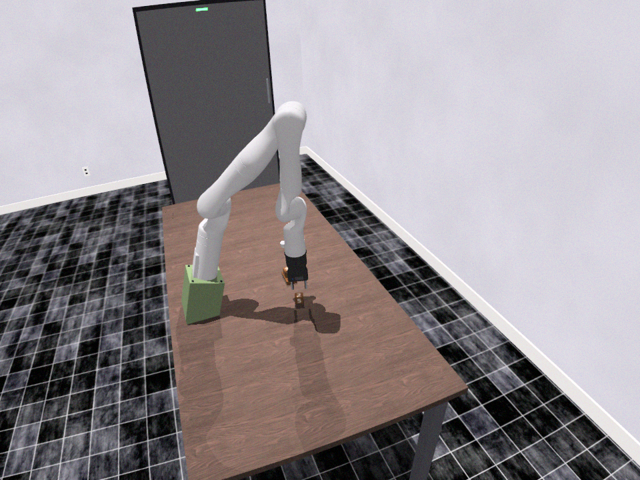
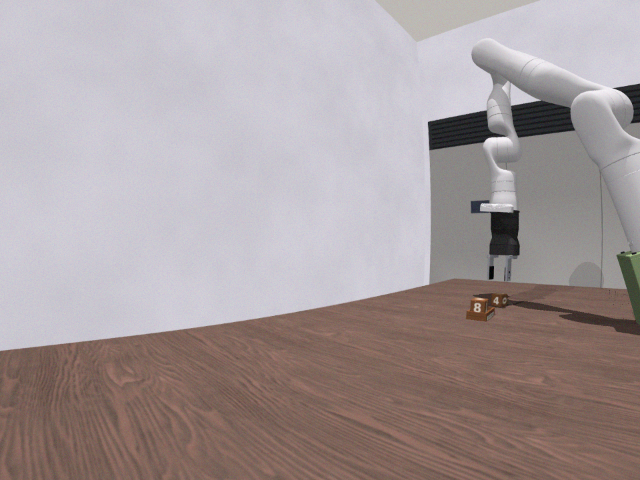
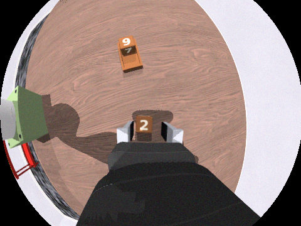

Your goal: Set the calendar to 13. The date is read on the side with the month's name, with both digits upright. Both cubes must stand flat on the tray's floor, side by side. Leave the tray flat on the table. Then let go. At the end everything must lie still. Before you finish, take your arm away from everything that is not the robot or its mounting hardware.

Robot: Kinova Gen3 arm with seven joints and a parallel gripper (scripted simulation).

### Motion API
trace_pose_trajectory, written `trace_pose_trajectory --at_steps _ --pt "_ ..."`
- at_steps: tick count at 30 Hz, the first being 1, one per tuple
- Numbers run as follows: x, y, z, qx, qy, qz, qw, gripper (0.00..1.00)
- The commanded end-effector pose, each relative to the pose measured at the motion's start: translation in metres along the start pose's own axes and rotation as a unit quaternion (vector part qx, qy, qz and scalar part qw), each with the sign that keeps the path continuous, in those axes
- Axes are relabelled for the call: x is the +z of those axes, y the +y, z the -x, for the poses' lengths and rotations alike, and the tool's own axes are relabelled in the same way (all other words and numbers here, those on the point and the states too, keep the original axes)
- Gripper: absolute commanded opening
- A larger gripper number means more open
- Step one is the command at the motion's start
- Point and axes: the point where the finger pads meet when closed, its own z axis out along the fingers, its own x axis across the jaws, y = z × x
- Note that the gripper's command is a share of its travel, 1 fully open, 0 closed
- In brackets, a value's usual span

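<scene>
The orange-brown tray [image 3: 132, 68] [image 2: 479, 317] lies on the table. One cube [image 3: 126, 41] [image 2: 477, 306] stands in one end of it, with 9 on top and 7 on the side toward the other end; the exterior view shows its 8. The tray's other end is bare. The second cube [image 3: 143, 124] [image 2: 499, 301] [image 1: 299, 299] stands on the table outside the tray, with 2 on top; the exterior view shows a 4 and a 0 on its sides. My gripper [image 3: 147, 128] [image 1: 299, 285] [image 2: 499, 273] is open and points down, above this second cube, with nothing between its fingers. The tray's month name is not readable.
The green base block [image 1: 202, 302] [image 3: 32, 114] of the arm stands at the table's side. The arm's shadow falls across the loose cube. A wall [image 3: 269, 94] [image 1: 465, 155] runs along the other side, beyond the table's edge.
</scene>
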Motion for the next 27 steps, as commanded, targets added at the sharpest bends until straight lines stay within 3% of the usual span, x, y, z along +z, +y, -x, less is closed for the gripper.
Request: trace_pose_trajectory --at_steps 1,11,27 --pt "0.007 0.001 0.004 0.005 -0.005 -0.003 1.000 0.90" --pt "0.021 0.001 0.004 0.005 -0.005 -0.003 1.000 0.90" --pt "0.027 0.001 0.005 0.005 -0.005 -0.003 1.000 0.90"
